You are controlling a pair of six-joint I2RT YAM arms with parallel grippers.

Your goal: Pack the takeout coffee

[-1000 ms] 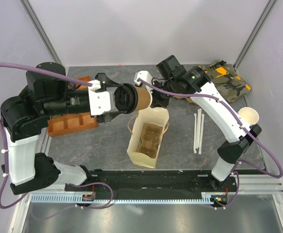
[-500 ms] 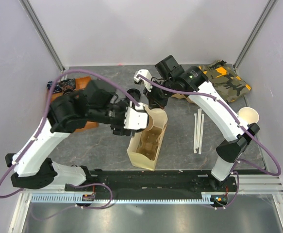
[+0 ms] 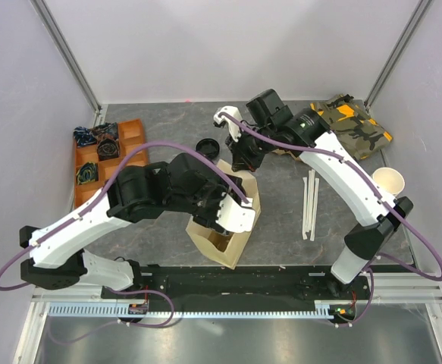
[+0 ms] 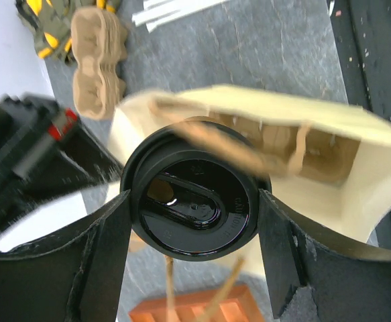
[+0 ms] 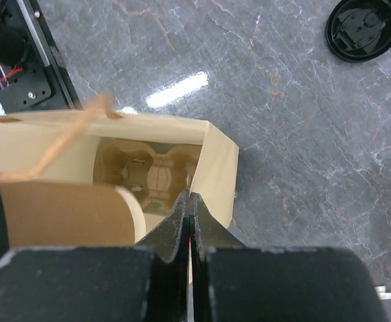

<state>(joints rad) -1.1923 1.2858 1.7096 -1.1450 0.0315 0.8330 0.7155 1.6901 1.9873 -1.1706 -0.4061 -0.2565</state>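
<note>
Nothing legible anywhere. The coffee [image 4: 194,201] has faint raised lettering near its lid's rim, too blurred to make out.

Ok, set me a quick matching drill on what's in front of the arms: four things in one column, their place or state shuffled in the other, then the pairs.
Things
1. takeout coffee
2. loose black lid
3. paper bag
4. white straws

Place or state
A. lying flat on the table, right of the bag
B. far wall pinched in the shut right gripper
C. gripped by the left gripper at the bag's mouth
D. alone on the table, on the bag's far side

Pairs: 1-C, 2-D, 3-B, 4-A
</note>
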